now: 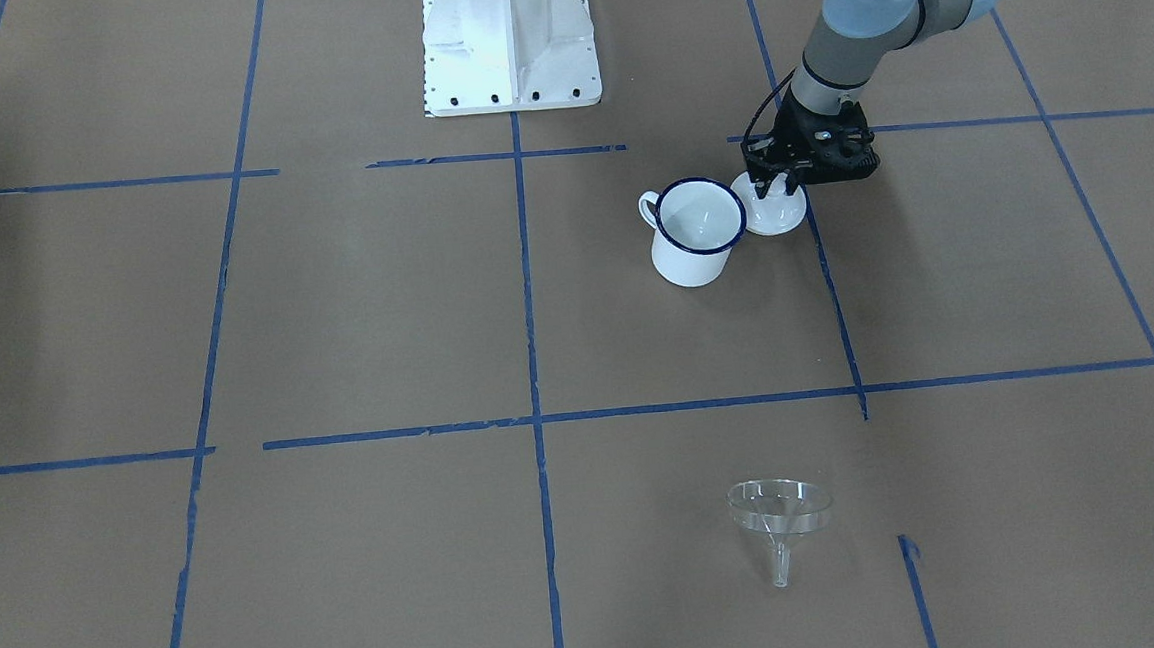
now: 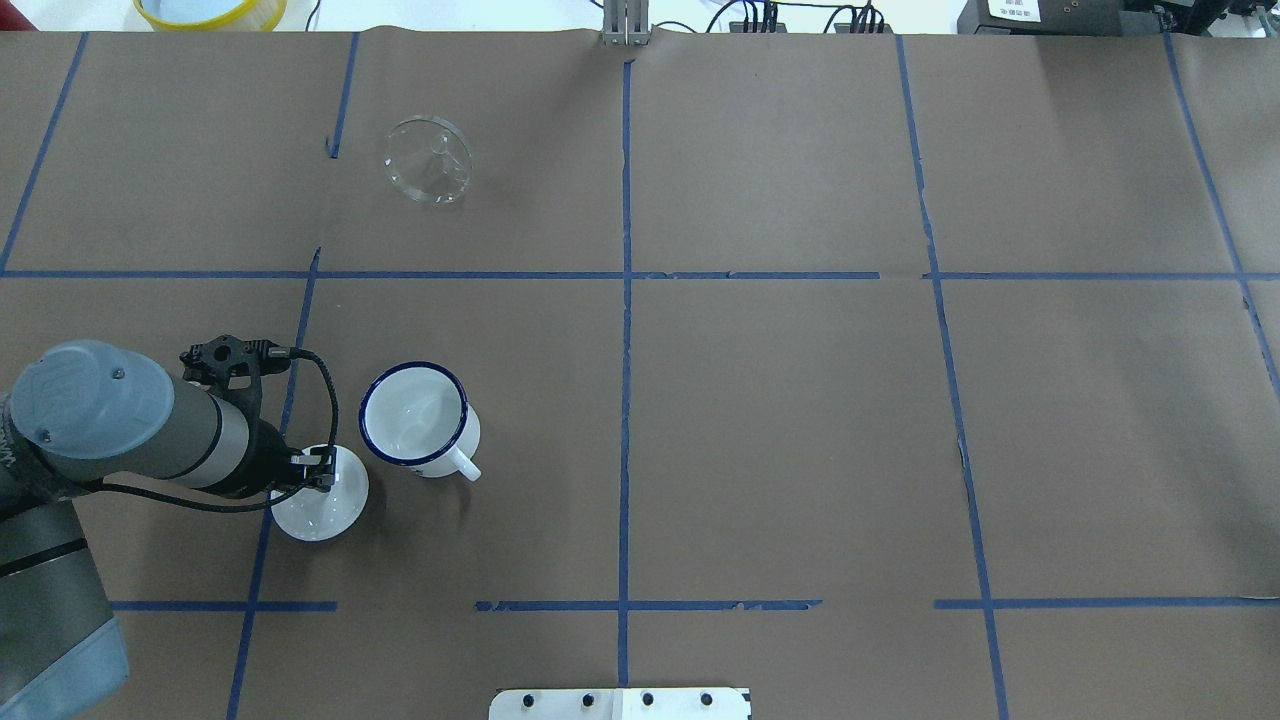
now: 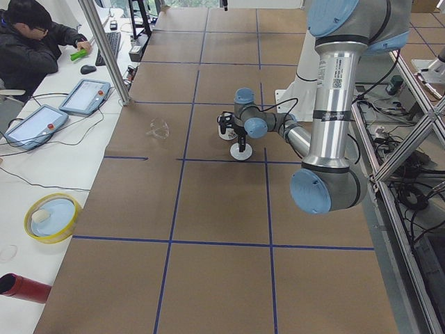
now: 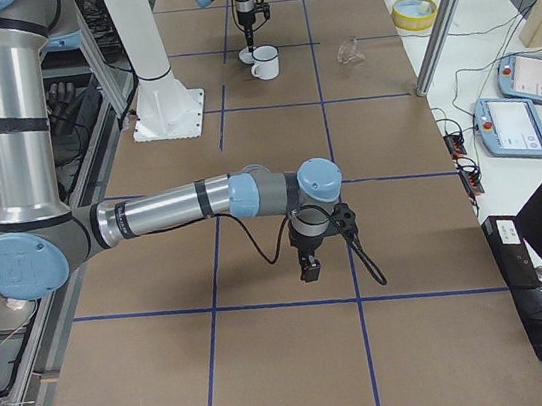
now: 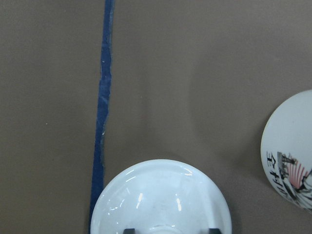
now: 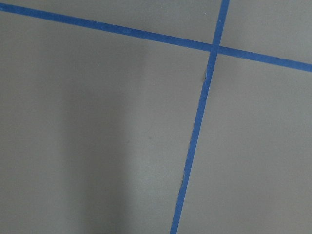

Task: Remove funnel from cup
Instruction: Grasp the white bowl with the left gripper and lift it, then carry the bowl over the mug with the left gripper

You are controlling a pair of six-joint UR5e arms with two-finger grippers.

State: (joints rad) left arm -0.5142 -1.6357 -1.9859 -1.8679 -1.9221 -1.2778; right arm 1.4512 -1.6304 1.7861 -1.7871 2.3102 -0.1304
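Funnel lies sideways — stem away from cup.

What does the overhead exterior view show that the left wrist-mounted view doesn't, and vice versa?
Overhead only: the funnel out on the table, far from the cup, whose inside is empty. Left wrist only: a printed picture on the cup's side and two dark fingers over the white lid. Both: that lid beside the cup, and a blue tape line.
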